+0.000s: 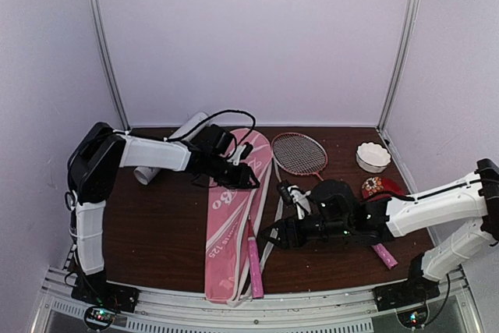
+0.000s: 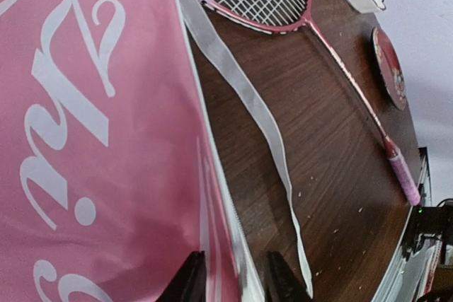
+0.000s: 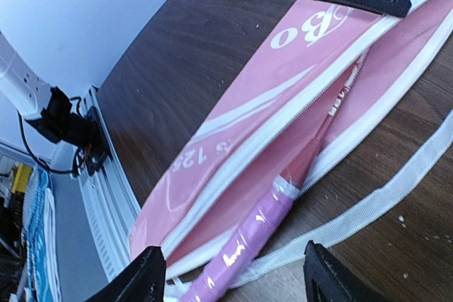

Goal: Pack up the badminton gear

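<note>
A pink racquet cover [image 1: 231, 216] with white lettering lies lengthwise mid-table, its zip open. One racquet rests inside it, and its pink handle [image 3: 244, 245] sticks out at the near end. My right gripper [image 3: 230, 277] stands open, above and to the right of that handle without touching it. My left gripper [image 2: 235, 281] is open over the cover's zip edge [image 2: 244, 259], which lies loose between the fingers. A second red-framed racquet [image 1: 300, 154] lies flat to the right of the cover, its handle [image 2: 403, 175] pointing toward the near right. The white tube [image 1: 168, 150] lies behind the left arm, partly hidden.
A white scalloped bowl [image 1: 373, 156] and a red patterned dish [image 1: 380, 187] sit at the right back. The cover's white strap [image 2: 248, 104] trails loose across the brown table [image 1: 156, 224]. Metal rails run along the near edge [image 1: 234, 302].
</note>
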